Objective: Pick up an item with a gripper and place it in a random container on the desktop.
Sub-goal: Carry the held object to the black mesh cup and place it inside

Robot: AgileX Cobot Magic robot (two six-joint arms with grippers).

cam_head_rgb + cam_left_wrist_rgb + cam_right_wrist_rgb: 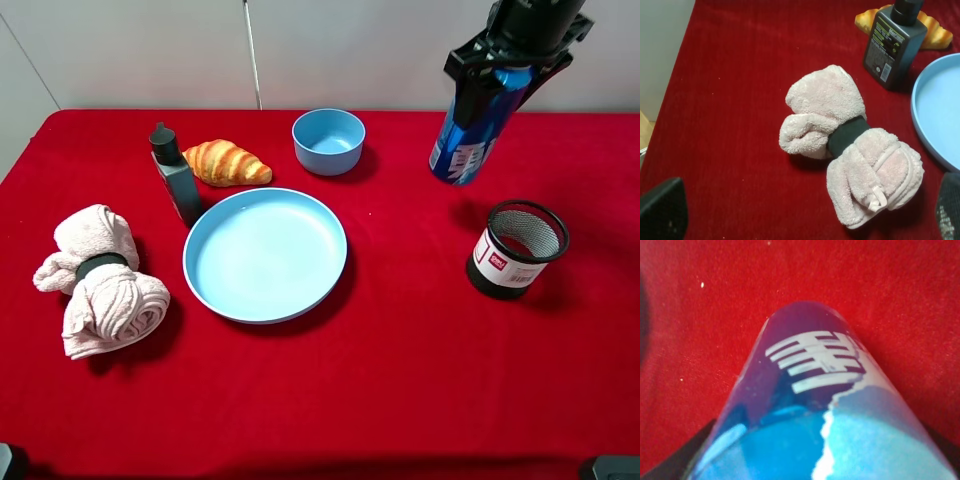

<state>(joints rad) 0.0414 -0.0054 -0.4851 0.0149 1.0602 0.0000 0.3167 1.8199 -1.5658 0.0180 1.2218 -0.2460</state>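
Observation:
The tall blue can [468, 135] with white markings hangs tilted in my right gripper [510, 65], which is shut on its upper part, above the red cloth desktop [400, 380] at the back right. The can fills the right wrist view [815, 405], with red cloth beneath it. The black wire-mesh cup [517, 248] with a white and red label stands upright just in front of the can, slightly to its right, and is empty. My left gripper [805, 210] is open and empty, high at the front left, over the pink towel.
A big blue plate [265, 253] lies mid-table, with a small blue bowl [328, 140] behind it. A croissant [227, 163] and a dark grey-green bottle [176, 175] are at the back left. A rolled pink towel [98, 280] lies at the left.

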